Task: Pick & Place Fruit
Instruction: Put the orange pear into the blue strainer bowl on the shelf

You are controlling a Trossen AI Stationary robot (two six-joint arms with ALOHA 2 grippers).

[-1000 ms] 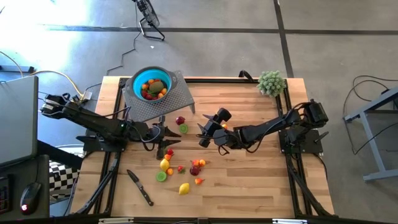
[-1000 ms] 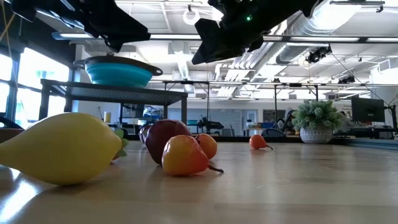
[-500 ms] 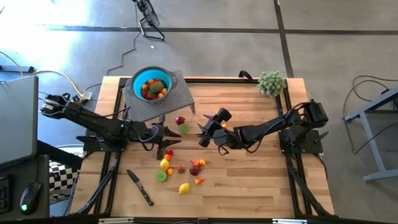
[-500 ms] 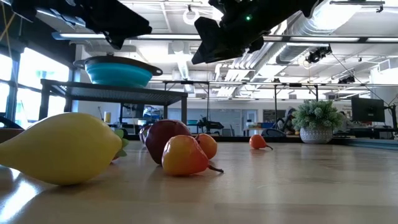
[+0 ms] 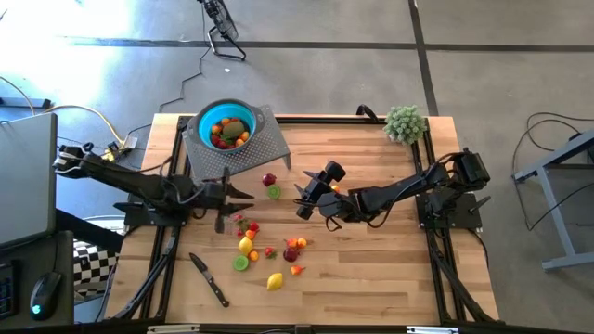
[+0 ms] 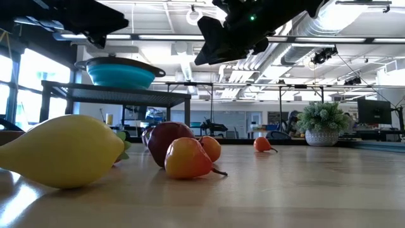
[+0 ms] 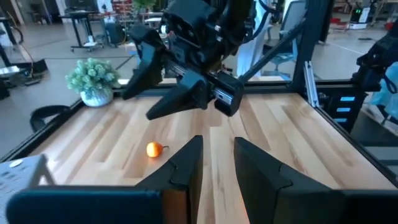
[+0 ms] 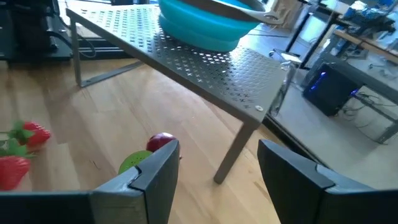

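Observation:
Small toy fruits lie scattered on the wooden table: a maroon one [image 5: 269, 180] beside a green one [image 5: 275, 192], red ones [image 5: 246, 223], a yellow one [image 5: 246, 246] and a lemon [image 5: 275, 280]. More fruit fills the teal bowl [image 5: 224, 125], which stands on a perforated metal stand [image 5: 264, 144]. My left gripper [image 5: 239, 193] hovers left of the red fruits, its fingers [image 7: 186, 165] slightly apart with nothing between them. My right gripper [image 5: 304, 198] hangs open right of the maroon and green fruits [image 8: 163, 142]. An orange fruit [image 7: 153, 149] lies below it.
A black-handled knife [image 5: 209, 278] lies near the table's near-left corner. A fuzzy green plant ball [image 5: 405, 122] sits at the far right corner. Bare wood stretches across the table's right half and along its near edge.
My left gripper has drawn back toward the table's left edge, away from the red fruits it hovered over. The right arm has kept still and no fruit has moved.

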